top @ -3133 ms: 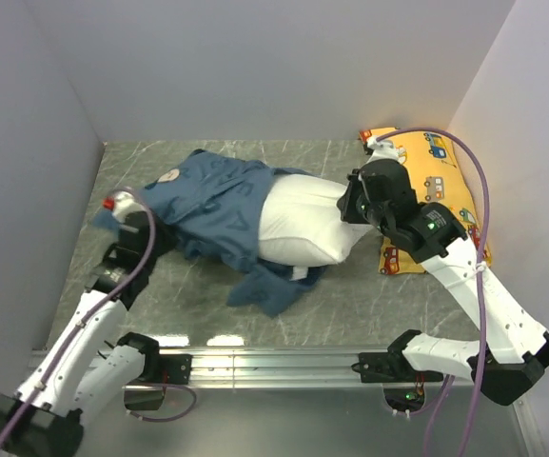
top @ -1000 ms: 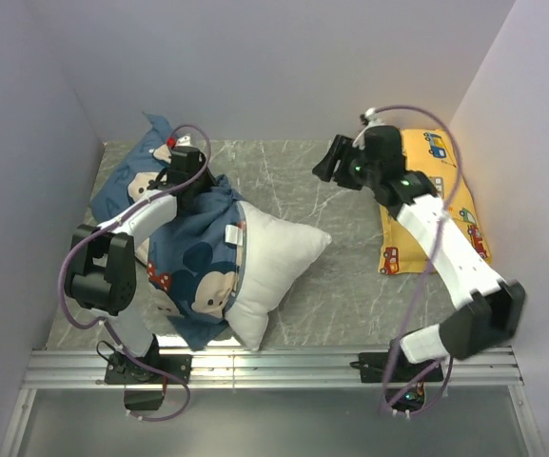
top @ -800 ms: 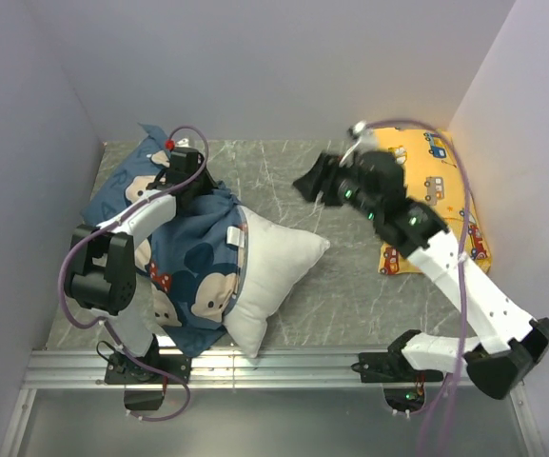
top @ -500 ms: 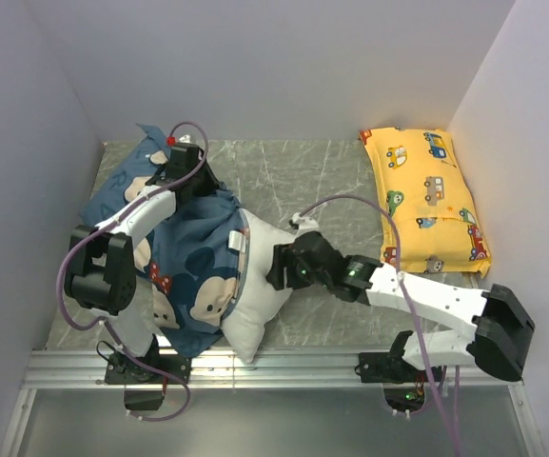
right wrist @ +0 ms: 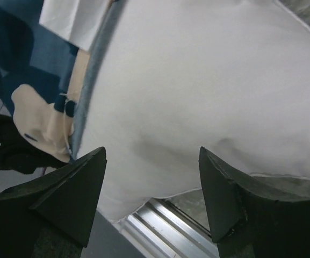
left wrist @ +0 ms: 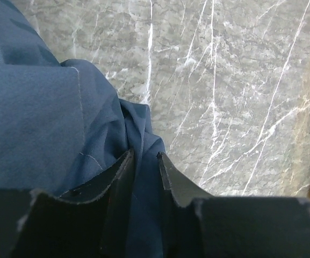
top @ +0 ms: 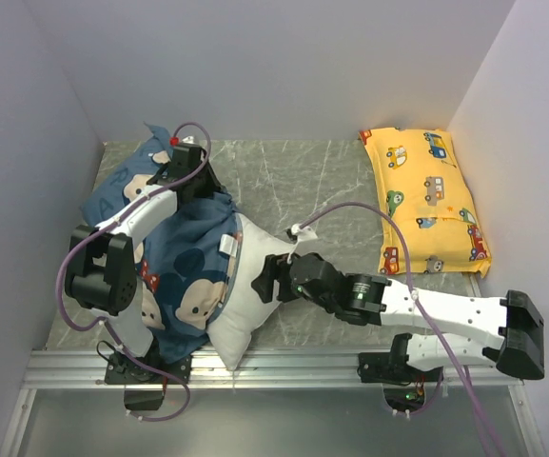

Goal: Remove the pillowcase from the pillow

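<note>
Half a second on, we see the right arm pushed lower and further left, and the pillow (top: 239, 319) slid slightly toward the near edge, its lowest corner still over the metal rail (top: 293, 360). That arm lies almost flat across the table (top: 293, 181) from its base at the near right, with the forearm level and the right gripper (top: 266, 279) pointing left into the pillow's exposed white end. Its fingers (right wrist: 71, 196) stand wide apart, and the white bulge fills the space ahead of them; we cannot tell whether they touch it. The left arm folds sharply at the elbow by the left wall, with its forearm reaching to the far left corner. The left gripper (top: 190, 183) is turned back toward the near edge, and its fingers (left wrist: 123, 172) are slightly open around a fold of the pillowcase (top: 184, 257). The blue cover wraps the pillow's left half, its hem crossing the white cushion. The yellow car-print pillow (top: 426, 200) lies well apart, along the right wall.
</note>
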Controlling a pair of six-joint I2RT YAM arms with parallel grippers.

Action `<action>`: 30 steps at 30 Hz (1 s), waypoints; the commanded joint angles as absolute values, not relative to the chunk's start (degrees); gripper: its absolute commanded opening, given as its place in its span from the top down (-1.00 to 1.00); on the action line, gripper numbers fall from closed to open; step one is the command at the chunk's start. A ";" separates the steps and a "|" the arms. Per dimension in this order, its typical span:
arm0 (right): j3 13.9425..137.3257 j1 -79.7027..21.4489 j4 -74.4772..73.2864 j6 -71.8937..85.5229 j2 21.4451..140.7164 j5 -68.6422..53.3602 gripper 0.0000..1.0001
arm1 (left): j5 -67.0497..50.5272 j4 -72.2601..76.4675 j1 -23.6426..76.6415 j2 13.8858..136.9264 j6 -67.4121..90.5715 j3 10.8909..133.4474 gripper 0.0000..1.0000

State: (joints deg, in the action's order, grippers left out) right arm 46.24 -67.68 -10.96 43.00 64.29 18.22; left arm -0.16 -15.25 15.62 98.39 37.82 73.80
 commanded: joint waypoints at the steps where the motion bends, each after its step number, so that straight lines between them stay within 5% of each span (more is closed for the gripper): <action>1: 50.09 -70.31 -9.58 43.07 66.52 23.12 -0.54 | -0.88 -18.28 16.61 96.15 36.74 75.06 0.39; 10: 53.27 -71.55 -10.46 46.05 81.91 26.02 -0.58 | -1.40 -19.95 16.96 93.53 34.98 77.25 0.25; 12: 52.04 -69.62 -9.24 46.32 83.40 24.71 -0.05 | -2.19 -20.48 16.96 92.55 34.28 78.91 0.14; 14: 51.07 -65.93 -9.22 46.41 83.32 23.03 0.96 | -3.86 -22.22 17.05 91.24 32.88 80.67 -0.19; 17: 49.84 -60.93 -10.11 44.83 81.04 22.76 1.00 | -4.23 -25.29 18.01 88.69 29.98 84.02 -0.56; 20: 48.87 -55.31 -11.42 42.72 76.30 21.72 1.00 | -1.68 -27.06 18.98 84.21 27.87 85.52 -0.71; 30: 51.76 -45.79 -12.39 36.74 74.88 15.21 1.00 | 3.08 -29.45 25.48 66.02 28.12 69.39 -0.86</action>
